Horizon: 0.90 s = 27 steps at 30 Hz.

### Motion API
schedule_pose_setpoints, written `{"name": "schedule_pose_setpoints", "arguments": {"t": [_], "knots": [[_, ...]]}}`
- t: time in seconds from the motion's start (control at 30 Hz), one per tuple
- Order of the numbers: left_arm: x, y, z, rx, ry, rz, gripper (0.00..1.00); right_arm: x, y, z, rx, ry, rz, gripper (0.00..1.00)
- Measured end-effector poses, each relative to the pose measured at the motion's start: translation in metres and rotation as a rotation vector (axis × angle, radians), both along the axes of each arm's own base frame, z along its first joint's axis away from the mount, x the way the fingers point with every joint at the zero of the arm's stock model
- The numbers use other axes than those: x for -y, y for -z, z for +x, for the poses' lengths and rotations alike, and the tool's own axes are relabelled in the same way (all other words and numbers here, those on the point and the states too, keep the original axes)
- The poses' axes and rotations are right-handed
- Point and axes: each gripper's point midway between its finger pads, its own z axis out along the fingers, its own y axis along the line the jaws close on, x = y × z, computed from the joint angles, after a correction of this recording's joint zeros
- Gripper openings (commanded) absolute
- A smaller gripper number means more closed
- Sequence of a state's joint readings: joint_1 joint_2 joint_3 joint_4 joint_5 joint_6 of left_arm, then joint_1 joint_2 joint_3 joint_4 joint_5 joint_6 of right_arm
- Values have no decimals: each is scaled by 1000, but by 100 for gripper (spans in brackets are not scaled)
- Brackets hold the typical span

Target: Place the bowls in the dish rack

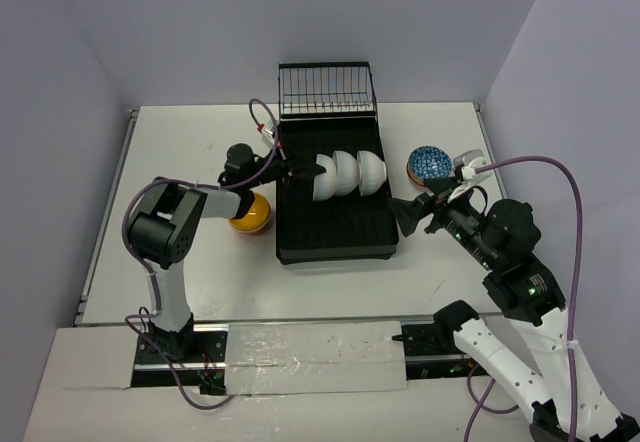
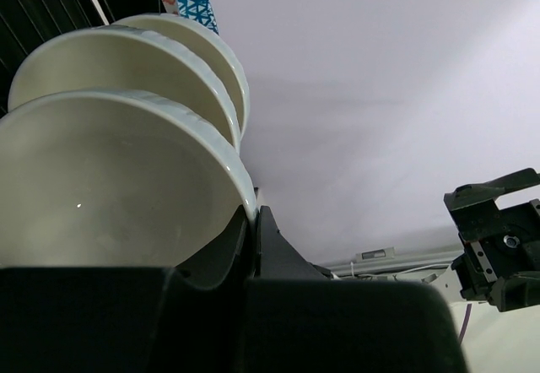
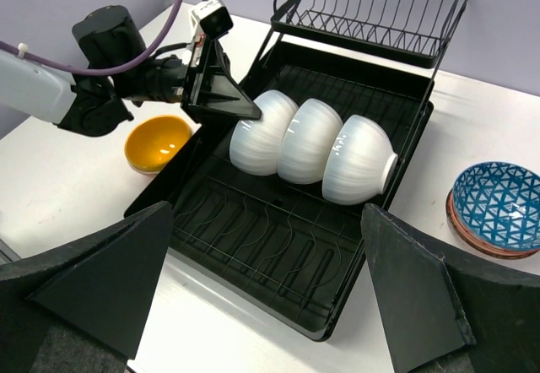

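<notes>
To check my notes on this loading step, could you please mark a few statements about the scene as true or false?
1. Three white bowls stand on edge in a row in the dish rack. True.
2. The left gripper is open and away from every bowl. False: it is shut on the rim of the left-end white bowl.
3. The right gripper is holding the blue patterned bowl. False: it is open and holds nothing; that bowl sits on the table to the right of the rack.
4. A yellow bowl sits on the table to the left of the rack, beneath the left arm. True.
</notes>
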State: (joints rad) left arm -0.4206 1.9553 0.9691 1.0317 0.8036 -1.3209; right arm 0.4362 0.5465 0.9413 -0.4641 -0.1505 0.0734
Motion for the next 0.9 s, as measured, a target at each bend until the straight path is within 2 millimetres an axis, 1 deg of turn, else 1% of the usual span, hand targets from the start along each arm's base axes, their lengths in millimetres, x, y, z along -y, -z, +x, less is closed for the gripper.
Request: {"name": "schedule_pose_setpoints", "arguments": {"t": [0.4, 0.73, 0.9], "knots": [[-3, 1, 4, -15, -32, -30, 3, -2, 2, 1, -10, -5, 1, 100], [-4, 3, 6, -18, -54, -37, 3, -6, 5, 2, -29, -19, 5, 100], [-5, 4, 9, -6, -76, -27, 6, -6, 6, 3, -36, -19, 6, 100]]}}
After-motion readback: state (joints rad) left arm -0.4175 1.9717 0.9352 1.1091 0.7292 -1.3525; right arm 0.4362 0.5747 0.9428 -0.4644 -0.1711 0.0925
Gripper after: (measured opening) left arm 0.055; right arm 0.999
